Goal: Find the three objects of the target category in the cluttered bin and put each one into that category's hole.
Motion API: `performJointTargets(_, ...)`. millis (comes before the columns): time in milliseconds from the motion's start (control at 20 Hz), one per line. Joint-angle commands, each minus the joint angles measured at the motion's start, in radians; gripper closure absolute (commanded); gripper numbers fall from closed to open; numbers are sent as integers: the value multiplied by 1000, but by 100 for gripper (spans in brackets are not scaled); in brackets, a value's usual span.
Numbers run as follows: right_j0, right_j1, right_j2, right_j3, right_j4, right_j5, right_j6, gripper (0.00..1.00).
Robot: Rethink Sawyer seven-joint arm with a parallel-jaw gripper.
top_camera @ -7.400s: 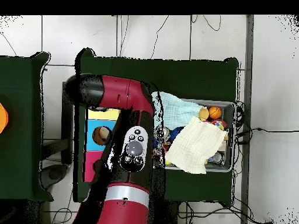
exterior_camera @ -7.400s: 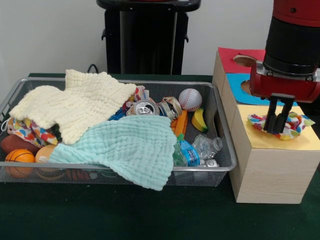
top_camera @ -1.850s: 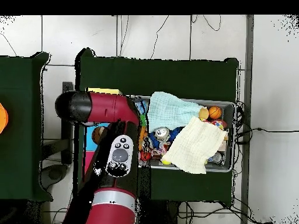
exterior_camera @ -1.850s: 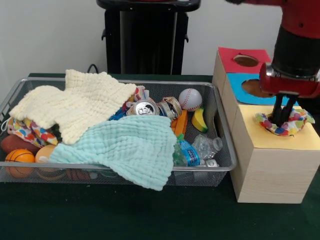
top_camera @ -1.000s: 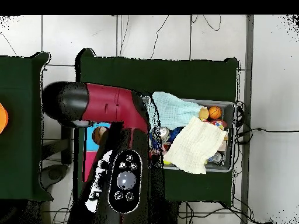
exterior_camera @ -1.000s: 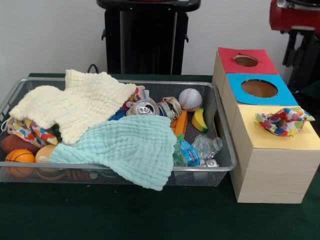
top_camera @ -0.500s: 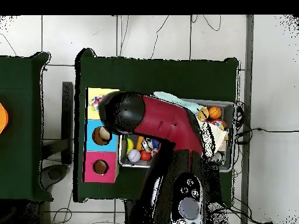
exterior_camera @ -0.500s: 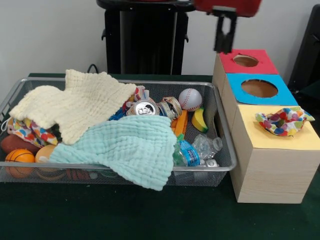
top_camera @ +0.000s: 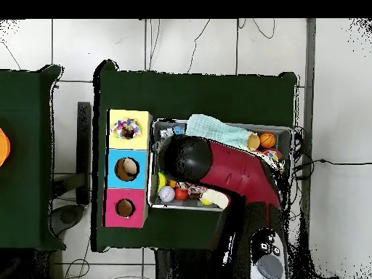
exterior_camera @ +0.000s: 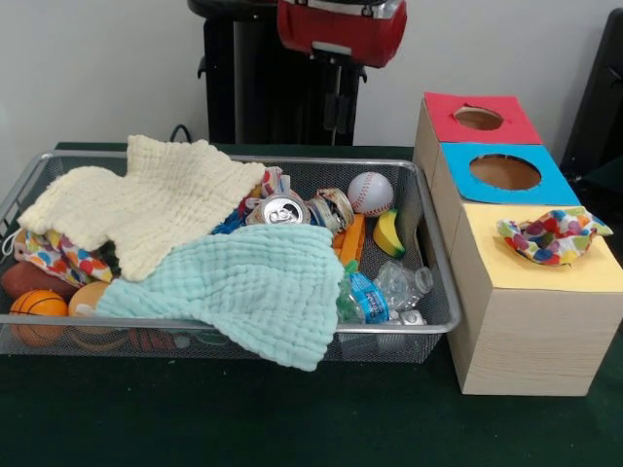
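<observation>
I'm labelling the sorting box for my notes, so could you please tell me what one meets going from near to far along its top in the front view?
Multicoloured cloth over the yellow section → blue section's hole → red section's hole.

No legible text — not even on the blue bottle label (exterior_camera: 371, 297).
</observation>
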Motion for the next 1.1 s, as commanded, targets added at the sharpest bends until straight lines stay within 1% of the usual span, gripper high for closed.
performJointTargets(50,-22,3,172,207,-106,-96,-122,100)
performJointTargets(200,-22,-11,180,229,-124,-113,-92,100)
performJointTargets(350,-37,-27,198,244,-132,-120,-85,100)
performJointTargets(600,-51,-63,223,292,-149,-137,-64,100)
performJointTargets(700,-60,-94,237,325,-143,-140,-61,100)
performJointTargets(850,-72,-159,253,388,-131,-146,-58,100)
performJointTargets(1000,-93,-212,278,472,-123,-206,-47,100)
performJointTargets(1050,-110,-235,299,516,-112,-230,-49,100)
performJointTargets(1100,-117,-241,309,532,-109,-239,-44,100)
